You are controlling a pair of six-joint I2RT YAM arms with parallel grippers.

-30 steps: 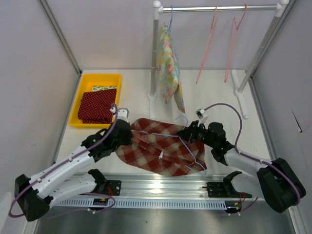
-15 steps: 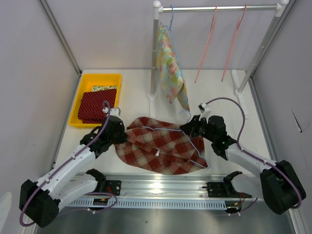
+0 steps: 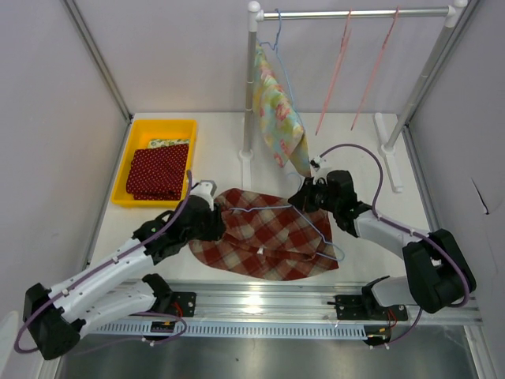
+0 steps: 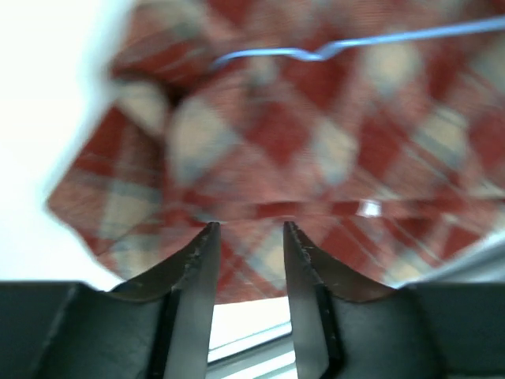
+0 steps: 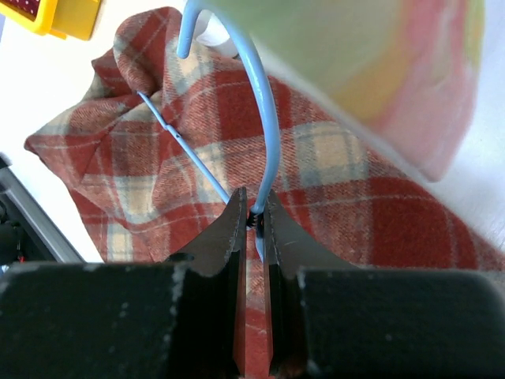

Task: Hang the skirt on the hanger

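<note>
The red plaid skirt (image 3: 264, 237) lies crumpled on the table between the two arms. A thin blue wire hanger (image 3: 322, 237) rests across it, its hook toward the back right. My right gripper (image 3: 304, 199) is shut on the hanger's neck just below the hook; in the right wrist view the wire (image 5: 264, 118) curves up from between the closed fingertips (image 5: 254, 212). My left gripper (image 3: 217, 221) is at the skirt's left edge, open, with plaid cloth (image 4: 316, 134) just beyond the fingertips (image 4: 248, 229) and nothing between them. The hanger wire (image 4: 379, 39) crosses the top of the left wrist view.
A yellow tray (image 3: 162, 126) at back left holds a folded red dotted cloth (image 3: 158, 170). A clothes rack (image 3: 355, 13) stands at the back with a floral garment (image 3: 278, 118) on a blue hanger and two pink hangers (image 3: 335, 71). The floral garment hangs close above the right gripper.
My left gripper has opened and let go of the skirt's edge, shifting right. My right gripper has carried the hanger's neck farther back, toward the rack.
</note>
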